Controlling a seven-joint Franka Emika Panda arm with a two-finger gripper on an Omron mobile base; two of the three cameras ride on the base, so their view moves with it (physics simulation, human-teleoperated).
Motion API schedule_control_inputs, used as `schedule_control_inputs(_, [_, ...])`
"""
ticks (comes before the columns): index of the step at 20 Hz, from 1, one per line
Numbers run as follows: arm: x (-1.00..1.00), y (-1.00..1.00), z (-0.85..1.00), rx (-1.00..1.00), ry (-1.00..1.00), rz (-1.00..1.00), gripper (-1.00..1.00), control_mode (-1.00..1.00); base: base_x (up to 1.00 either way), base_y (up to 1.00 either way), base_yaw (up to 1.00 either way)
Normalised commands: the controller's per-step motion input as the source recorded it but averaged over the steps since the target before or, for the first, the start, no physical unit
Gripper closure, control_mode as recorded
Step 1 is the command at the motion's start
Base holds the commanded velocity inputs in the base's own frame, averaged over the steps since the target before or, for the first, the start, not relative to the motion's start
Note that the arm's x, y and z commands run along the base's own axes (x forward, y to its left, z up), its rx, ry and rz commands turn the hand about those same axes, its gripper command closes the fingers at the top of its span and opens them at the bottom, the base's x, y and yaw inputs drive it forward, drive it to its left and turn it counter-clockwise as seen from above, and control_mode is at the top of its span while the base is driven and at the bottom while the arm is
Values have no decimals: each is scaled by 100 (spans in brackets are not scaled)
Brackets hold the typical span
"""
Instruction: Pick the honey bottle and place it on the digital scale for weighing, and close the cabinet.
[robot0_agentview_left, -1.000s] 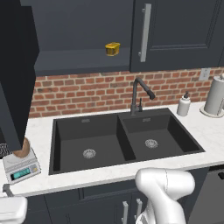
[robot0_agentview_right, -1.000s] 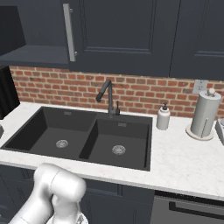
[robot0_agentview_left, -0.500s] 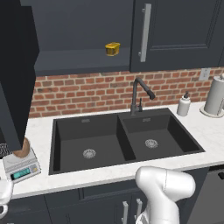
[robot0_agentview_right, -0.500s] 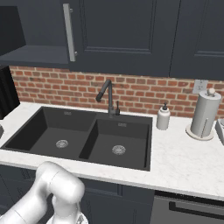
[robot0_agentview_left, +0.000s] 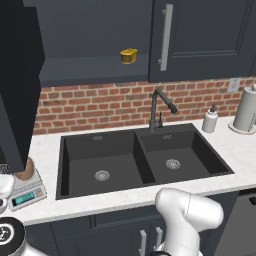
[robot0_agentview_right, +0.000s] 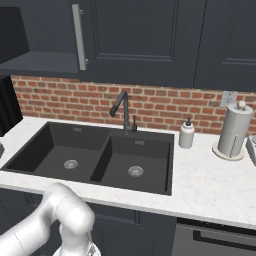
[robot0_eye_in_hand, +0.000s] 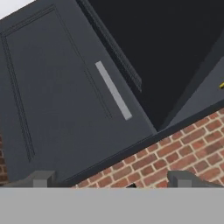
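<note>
at the far left of the left base view the cabinet (robot0_agentview_left: 20, 85) door stands swung open, its edge over the white counter (robot0_agentview_left: 45, 150). below it the honey bottle (robot0_agentview_left: 25, 170) rests on the digital scale (robot0_agentview_left: 26, 192), teal display too small to read. a yellow container (robot0_agentview_left: 128, 55) sits on the open shelf. the double sink (robot0_agentview_left: 140, 160) holds nothing but drains. in the hand view the gripper (robot0_eye_in_hand: 111, 181) tips stand apart, gripping nothing.

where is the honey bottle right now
In the left base view, the small rounded amber-brown honey bottle sits on the light-grey square digital scale at the counter's far left, left of the dark double sink.
</note>
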Motion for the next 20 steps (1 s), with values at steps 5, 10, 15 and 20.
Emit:
schedule_control_inputs(5, [43, -5, 21, 0, 0, -4, -100, -100, 0, 0, 0])
schedule_control_inputs(10, [22, -15, 25, 0, 0, -6, -100, -100, 0, 0, 0])
schedule_control_inputs(15, [6, -56, 46, 2, -4, -11, -100, -100, 0, 0, 0])
schedule_control_inputs(20, [2, -76, 50, 5, -11, -13, -100, -100, 0, 0, 0])
